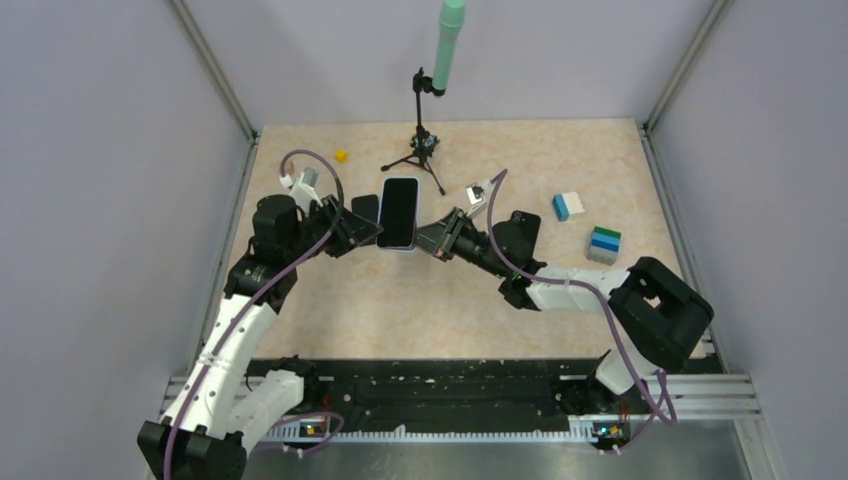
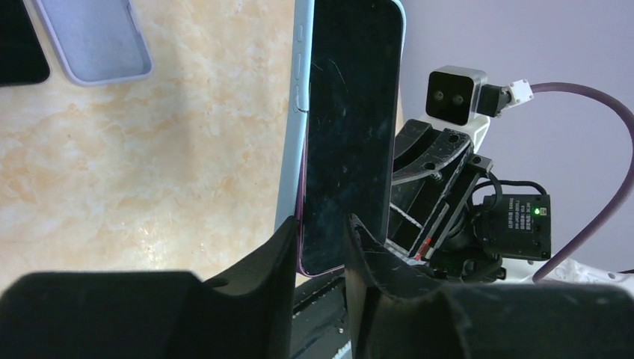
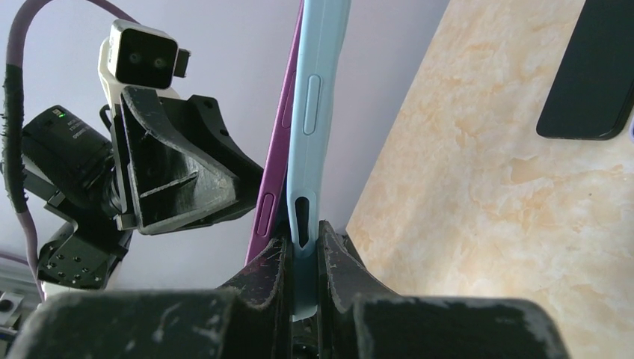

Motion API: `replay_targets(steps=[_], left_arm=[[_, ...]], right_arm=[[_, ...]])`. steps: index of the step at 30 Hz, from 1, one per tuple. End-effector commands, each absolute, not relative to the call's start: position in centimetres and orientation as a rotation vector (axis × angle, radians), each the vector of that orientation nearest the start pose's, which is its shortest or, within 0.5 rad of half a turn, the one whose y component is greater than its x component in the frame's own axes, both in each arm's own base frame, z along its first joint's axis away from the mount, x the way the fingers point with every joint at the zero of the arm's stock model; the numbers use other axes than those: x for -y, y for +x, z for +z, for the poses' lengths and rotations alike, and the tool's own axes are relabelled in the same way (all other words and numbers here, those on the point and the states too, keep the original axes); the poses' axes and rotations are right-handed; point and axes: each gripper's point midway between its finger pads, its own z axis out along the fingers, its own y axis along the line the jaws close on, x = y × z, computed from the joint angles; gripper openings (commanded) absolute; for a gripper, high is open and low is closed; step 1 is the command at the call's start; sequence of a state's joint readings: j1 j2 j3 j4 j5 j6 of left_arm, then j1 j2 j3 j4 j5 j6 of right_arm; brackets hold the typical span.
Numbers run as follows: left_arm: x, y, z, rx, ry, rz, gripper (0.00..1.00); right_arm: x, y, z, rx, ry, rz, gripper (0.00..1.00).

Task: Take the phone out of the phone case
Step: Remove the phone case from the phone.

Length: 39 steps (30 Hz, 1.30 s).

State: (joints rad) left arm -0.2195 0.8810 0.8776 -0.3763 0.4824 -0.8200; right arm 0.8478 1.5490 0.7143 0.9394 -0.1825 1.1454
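Right wrist view alone shows right gripper (image 3: pixel 303 254) pinching the blue phone case (image 3: pixel 318 97); left gripper (image 2: pixel 321 243) straddles the phone (image 2: pixel 351 112), grip unclear.

The only print in view is a few lines of tiny white lettering on the black module (image 2: pixel 521 224) with the green light, seen from the left wrist. It is too small to read, perhaps a part number. The phone (image 2: pixel 351 127) and phone case (image 3: pixel 318 112) show no legible brand or mark.

right pincer (image 3: pixel 303 248): clamped on blue case (image 3: pixel 321 75) | purple phone (image 3: pixel 278 164) alongside
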Motion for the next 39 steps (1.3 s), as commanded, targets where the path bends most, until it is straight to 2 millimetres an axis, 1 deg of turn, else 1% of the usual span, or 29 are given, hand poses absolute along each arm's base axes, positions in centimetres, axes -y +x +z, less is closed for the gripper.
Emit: replay_targets(steps=[1,4,9,16,20,23,27,33,36,39], left_arm=[[17.6,24.9,27.6,-2.082,-0.272,-1.198,0.34],[17.7,24.7,27.1,-2.102,-0.3,-1.22,0.35],[17.7,24.2,26.4,-2.15,-0.373,-1.238,0.38],[17.5,23.6,24.9,-2.204,-0.413,-1.218,0.48],[18.3,23.5,24.9,-2.205,-0.423,-1.306,0.52],[18.6,23.5,24.9,-2.2,-0.444,-1.343,0.54],[19.0,23.4,25.4,-2.176,-0.46,-1.402,0.56],[20.0,23.1,27.3,-2.088,-0.499,-1.59,0.55],[20.1,23.1,27.6,-2.035,-0.524,-1.64,0.53],[19.8,23.6,28.3,-1.955,-0.514,-1.635,0.49]], right_arm=[[-39.4,25.2,31.3,-1.48,0.016,1.818,0.0],[-39.5,25.1,31.5,-1.466,0.02,1.844,0.0],[-39.5,24.7,32.4,-1.412,0.018,1.914,0.0],[-39.6,24.1,33.5,-1.355,-0.009,1.969,0.0],[-39.4,23.7,34.2,-1.32,-0.026,1.998,0.0],[-39.3,23.3,34.8,-1.287,-0.037,2.028,0.0],[-39.2,22.8,35.5,-1.24,-0.061,2.064,0.0],[-38.9,22.0,36.6,-1.151,-0.101,2.13,0.0],[-38.9,21.6,37.2,-1.126,-0.124,2.149,0.0],[-38.8,21.3,37.8,-1.11,-0.139,2.163,0.0]])
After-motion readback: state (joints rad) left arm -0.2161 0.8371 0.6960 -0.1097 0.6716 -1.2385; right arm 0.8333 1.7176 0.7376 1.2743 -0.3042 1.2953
